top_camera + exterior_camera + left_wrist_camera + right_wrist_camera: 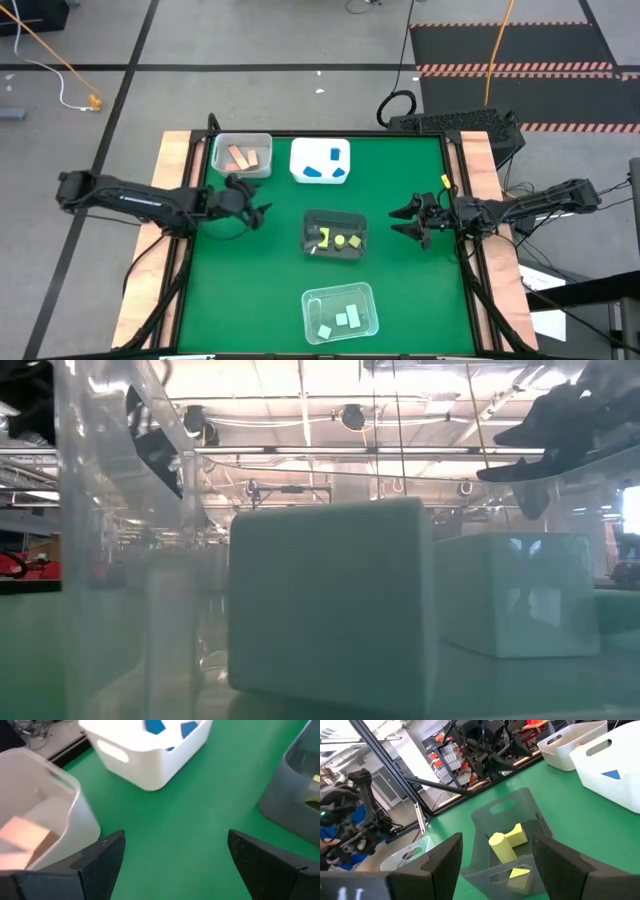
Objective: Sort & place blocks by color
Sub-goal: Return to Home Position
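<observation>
The blocks lie sorted in trays. Salmon blocks (241,157) lie in the clear tray at the far left, also seen in the left wrist view (22,837). Blue blocks (325,165) lie in the white tray, yellow ones (338,239) in the grey tray at the middle (507,845), mint green ones (342,320) in the clear near tray, filling the low view (330,605). My left gripper (258,212) hovers open over bare mat in front of the salmon tray. My right gripper (403,222) hovers open right of the grey tray.
The green mat (270,270) lies bare between the trays. Wooden boards run along the table's left (160,250) and right (490,280) sides. A black keyboard-like unit (455,125) sits beyond the far right corner. Shelves and equipment stand in the room behind.
</observation>
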You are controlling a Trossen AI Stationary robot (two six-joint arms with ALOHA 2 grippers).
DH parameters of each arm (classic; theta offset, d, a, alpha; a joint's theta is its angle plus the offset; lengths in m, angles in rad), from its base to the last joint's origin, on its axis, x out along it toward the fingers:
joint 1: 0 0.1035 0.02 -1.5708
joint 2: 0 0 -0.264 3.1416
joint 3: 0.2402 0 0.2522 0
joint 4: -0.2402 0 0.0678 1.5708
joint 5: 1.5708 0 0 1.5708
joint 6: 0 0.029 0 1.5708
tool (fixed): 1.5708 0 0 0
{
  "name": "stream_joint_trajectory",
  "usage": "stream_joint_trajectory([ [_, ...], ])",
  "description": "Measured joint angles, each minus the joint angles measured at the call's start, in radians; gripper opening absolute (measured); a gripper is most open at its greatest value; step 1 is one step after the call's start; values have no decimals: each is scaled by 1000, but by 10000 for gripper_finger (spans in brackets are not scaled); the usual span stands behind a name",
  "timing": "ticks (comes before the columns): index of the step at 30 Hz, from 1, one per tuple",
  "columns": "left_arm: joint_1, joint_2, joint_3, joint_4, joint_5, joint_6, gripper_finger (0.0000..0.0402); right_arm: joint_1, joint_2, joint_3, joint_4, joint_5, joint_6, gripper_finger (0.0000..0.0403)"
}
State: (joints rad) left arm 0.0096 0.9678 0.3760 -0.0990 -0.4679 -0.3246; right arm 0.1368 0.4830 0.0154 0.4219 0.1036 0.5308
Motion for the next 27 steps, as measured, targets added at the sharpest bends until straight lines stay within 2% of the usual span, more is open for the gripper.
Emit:
stream_joint_trajectory([
  [3,14,-104,-83,55,0,-22,351,0,1,0,-8,0,0,226],
  [13,105,-411,-272,58,-8,-4,351,0,5,0,-6,0,0,226],
  [19,145,-508,-333,73,-8,-37,351,0,5,0,-5,0,0,226],
  [27,168,-628,-335,78,-7,-38,351,0,5,0,-7,0,0,226],
])
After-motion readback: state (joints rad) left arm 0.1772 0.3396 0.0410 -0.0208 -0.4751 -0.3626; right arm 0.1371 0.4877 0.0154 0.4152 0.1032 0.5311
